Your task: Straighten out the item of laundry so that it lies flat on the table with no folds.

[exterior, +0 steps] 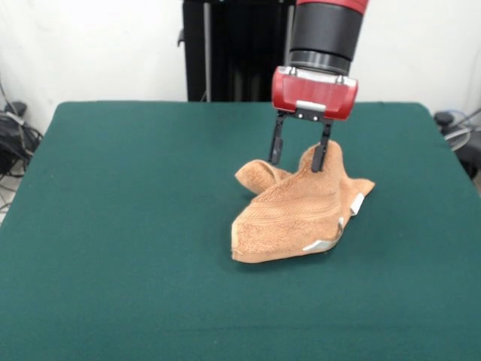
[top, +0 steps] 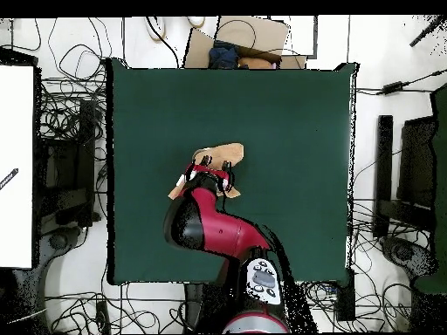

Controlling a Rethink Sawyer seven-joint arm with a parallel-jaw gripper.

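The orange-tan towel (exterior: 301,214) lies crumpled and folded over itself on the green table (exterior: 135,188), a little right of centre. Its white tags (exterior: 355,203) show along the right front edge. My gripper (exterior: 297,164) hangs over the towel's far part with its two fingers apart. In the front view the left fingertip is at a low fold, and the right fingertip is against a raised peak of cloth. Nothing is pinched between the fingers. In the overhead view the arm covers most of the towel (top: 227,155), and the gripper (top: 212,171) is above the towel.
Cables and black equipment (exterior: 15,139) lie beyond the table's left and right edges. The robot's black pedestal (exterior: 225,45) stands behind the far edge. Cardboard (top: 249,39) lies past the table's top edge in the overhead view.
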